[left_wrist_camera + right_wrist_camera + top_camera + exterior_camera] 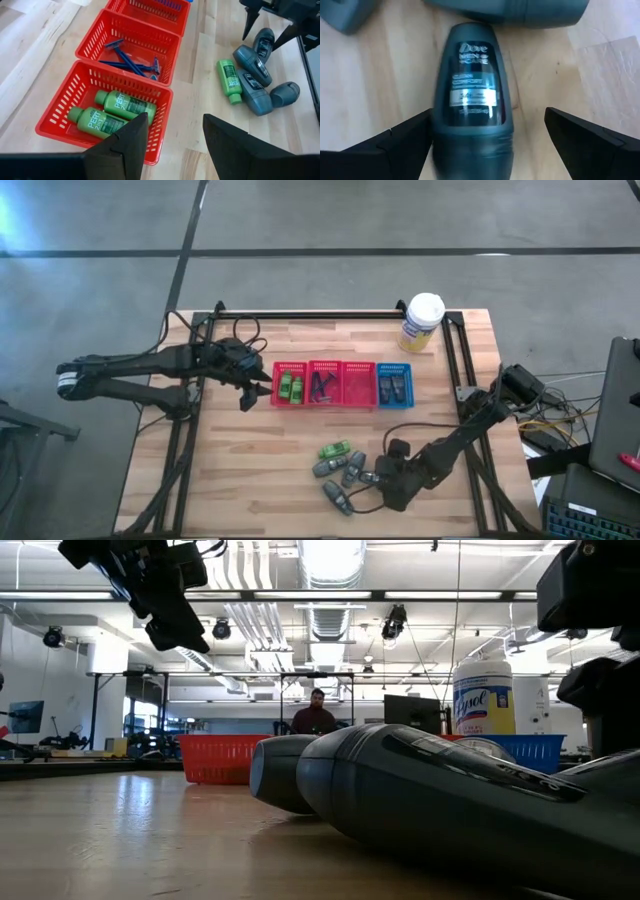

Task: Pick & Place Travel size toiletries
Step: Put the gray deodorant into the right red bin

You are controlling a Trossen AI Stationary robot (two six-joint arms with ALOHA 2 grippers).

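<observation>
My right gripper (487,137) is open and low over the table's near right part. Its fingers stand on either side of a dark grey Dove roll-on (472,95) that lies on the wood; the cap end is nearest the camera. More grey tubes (331,468) and one green bottle (335,449) lie in a loose cluster beside it. My left gripper (172,135) is open and hovers just left of the leftmost red basket (60,132). That basket holds two green bottles (125,104). The red basket next to it holds blue razors (132,65).
Three red baskets (324,383) and a blue basket (393,384) stand in a row across the table's middle. A white-lidded yellow canister (422,322) stands at the far right corner. Bare wood lies on the near left. A person (316,712) sits in the room behind.
</observation>
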